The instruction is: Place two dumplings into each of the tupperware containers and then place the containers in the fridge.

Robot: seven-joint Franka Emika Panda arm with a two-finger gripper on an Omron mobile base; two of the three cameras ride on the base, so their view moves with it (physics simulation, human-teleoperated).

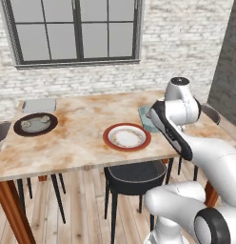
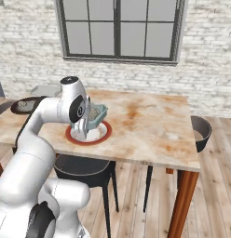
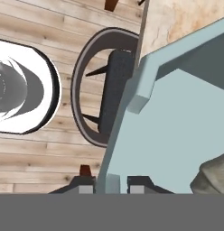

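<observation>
My gripper [image 3: 112, 187] is shut on the rim of a light blue-grey tupperware container [image 3: 177, 131], which it holds a little above the table beside the red-rimmed plate [image 1: 126, 137]. The held container [image 2: 97, 113] carries dumplings; one grey-beige dumpling [image 3: 214, 177] lies in its corner. In the left base view my own arm covers most of that container [image 1: 144, 116]. A second tupperware container [image 1: 39, 105] lies flat at the table's far left corner. More dumplings [image 1: 34, 122] sit on the dark brown plate [image 1: 49, 127]. The fridge is out of view.
The wooden table [image 1: 82, 143] stands under a window on a brick wall. A dark round chair [image 3: 93, 85] sits below the held container, another chair [image 2: 201, 132] at the table's right end. A tall dark grey surface [image 1: 227, 62] rises at the right.
</observation>
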